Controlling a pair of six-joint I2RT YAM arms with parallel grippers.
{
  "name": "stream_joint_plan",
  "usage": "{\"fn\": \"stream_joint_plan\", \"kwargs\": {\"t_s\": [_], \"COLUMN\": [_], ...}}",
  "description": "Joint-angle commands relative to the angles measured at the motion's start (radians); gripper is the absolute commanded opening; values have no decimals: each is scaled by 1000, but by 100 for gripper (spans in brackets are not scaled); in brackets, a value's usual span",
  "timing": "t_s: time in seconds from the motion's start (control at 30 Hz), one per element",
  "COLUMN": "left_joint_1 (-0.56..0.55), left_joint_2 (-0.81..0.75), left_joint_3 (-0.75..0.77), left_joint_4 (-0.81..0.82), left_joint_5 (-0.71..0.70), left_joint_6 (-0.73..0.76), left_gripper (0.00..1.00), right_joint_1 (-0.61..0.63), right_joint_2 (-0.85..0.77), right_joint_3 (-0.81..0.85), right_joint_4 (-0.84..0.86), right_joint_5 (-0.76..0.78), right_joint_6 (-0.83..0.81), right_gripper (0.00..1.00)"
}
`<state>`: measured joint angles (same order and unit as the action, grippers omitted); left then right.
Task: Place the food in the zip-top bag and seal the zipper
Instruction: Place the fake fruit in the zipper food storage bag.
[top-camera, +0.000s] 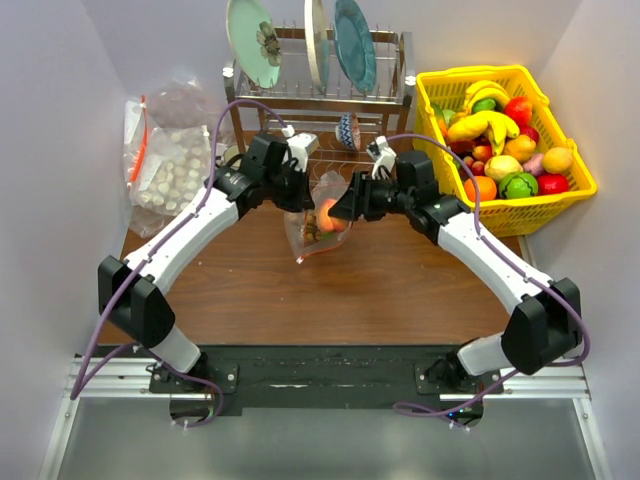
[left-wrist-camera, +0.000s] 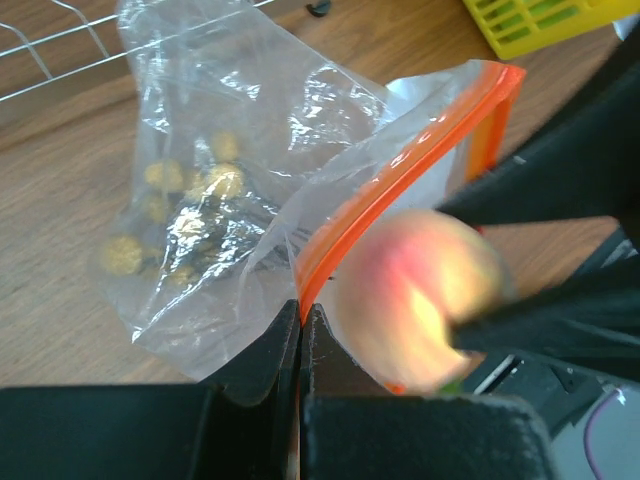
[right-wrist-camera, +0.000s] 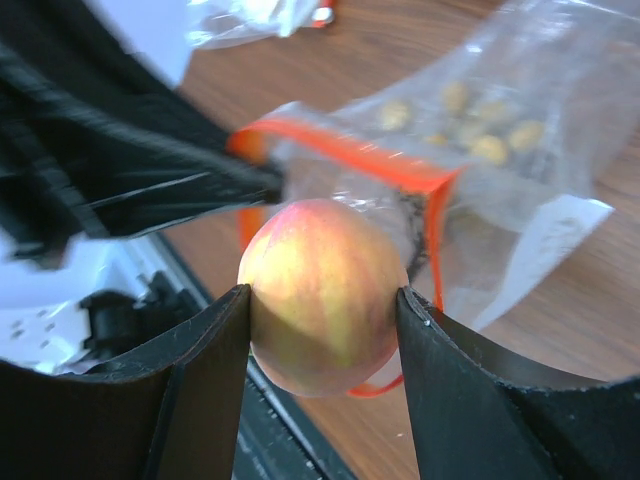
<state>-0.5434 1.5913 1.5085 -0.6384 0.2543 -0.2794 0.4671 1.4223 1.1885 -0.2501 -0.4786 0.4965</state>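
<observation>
Mid-table (top-camera: 400, 290), the left gripper (left-wrist-camera: 300, 312), clamped tight, pinches the zipper (left-wrist-camera: 400, 165) and holds the bag (left-wrist-camera: 200, 110) agape. The right gripper (right-wrist-camera: 322, 300), jaws half spread, clasps the peach (right-wrist-camera: 320, 335) at the mouth. Best to push it deep past the zipper before letting go.

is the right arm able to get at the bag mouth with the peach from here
Probably yes: the left tool pinches the zipper, holding the zip-top bag's mouth open just beyond the peach in the right tool.

A brown wooden table (top-camera: 400, 290) carries a dish rack (top-camera: 300, 101), yellow basket (top-camera: 560, 205) and bags of white lumps (top-camera: 170, 165).
</observation>
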Motion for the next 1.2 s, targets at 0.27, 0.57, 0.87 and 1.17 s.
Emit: {"fn": "stream_joint_plan", "kwargs": {"t_s": [0.27,0.57,0.87,1.17], "left_joint_1": [8,22,33,33], "left_joint_2": [-10,9,-4,-24], "left_joint_3": [93,78,42,7], "left_joint_4": [-4,8,23,40], "left_joint_5": [157,168,137,129], "left_joint_6": [-41,-53,-46,-30], "left_gripper": [0,0,0,0], "right_joint_1": [21,25,21,-159], "right_joint_2": [-20,-78,-138,-100], "right_joint_3": [-30,71,311,506], "right_joint_4": [84,-38,-372,-598], "right_joint_5": [221,276,653,946], "right_joint_6": [7,-41,-159,-153], "right_gripper": [66,74,64,80]}}
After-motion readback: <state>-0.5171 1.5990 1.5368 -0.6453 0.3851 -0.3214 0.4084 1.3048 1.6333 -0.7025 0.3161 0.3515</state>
